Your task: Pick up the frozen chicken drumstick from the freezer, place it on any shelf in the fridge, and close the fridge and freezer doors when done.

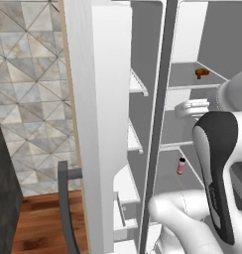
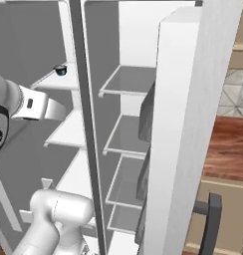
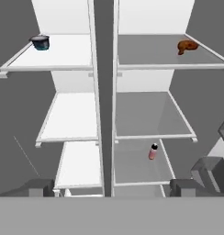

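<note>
No readable writing on the pink bottle (image 3: 153, 152) or teal can (image 3: 40, 42).

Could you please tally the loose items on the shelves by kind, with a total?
Chicken drumstick, orange-brown: 1
Pink bottle with dark cap: 1
Dark teal can: 1
Total: 3

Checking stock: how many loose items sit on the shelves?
3: a drumstick on the fridge's top shelf, a pink bottle lower down, a teal can on the freezer's top shelf. Drawers may hide more.
</note>
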### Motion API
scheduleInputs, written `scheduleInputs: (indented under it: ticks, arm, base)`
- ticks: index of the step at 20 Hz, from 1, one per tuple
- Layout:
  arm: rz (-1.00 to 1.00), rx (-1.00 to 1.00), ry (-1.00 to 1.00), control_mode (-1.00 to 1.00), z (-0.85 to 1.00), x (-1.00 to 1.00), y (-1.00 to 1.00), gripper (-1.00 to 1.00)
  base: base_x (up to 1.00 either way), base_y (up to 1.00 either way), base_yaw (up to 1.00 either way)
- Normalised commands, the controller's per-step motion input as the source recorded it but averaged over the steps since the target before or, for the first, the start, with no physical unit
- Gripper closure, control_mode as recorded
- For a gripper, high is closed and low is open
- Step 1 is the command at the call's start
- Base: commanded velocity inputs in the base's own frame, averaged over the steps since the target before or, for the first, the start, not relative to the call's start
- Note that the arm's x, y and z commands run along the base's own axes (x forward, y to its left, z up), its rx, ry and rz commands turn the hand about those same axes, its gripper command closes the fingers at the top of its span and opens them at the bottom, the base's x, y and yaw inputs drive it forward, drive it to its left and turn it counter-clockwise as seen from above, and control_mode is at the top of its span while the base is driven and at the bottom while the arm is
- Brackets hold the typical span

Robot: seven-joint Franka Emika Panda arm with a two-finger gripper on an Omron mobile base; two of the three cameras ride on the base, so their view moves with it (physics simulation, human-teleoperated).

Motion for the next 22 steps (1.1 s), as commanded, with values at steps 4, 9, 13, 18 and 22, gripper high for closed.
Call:
scheduleInputs:
  ticks: [4, 9, 13, 18, 22]
  arm:
    - [0.00, 0.00, 0.00, 1.00, 0.00, 0.00, 0.00, -1.00]
    - [0.00, 0.00, 0.00, 1.00, 0.00, 0.00, 0.00, -1.00]
    - [0.00, 0.00, 0.00, 1.00, 0.00, 0.00, 0.00, -1.00]
    - [0.00, 0.00, 0.00, 1.00, 0.00, 0.00, 0.00, -1.00]
    - [0.00, 0.00, 0.00, 1.00, 0.00, 0.00, 0.00, -1.00]
  base:
    - [-0.46, 0.00, 0.01]
    - [-0.52, -0.04, 0.00]
    - [-0.70, -0.14, 0.00]
    - [-0.61, -0.04, 0.00]
    - [-0.57, 0.00, 0.00]
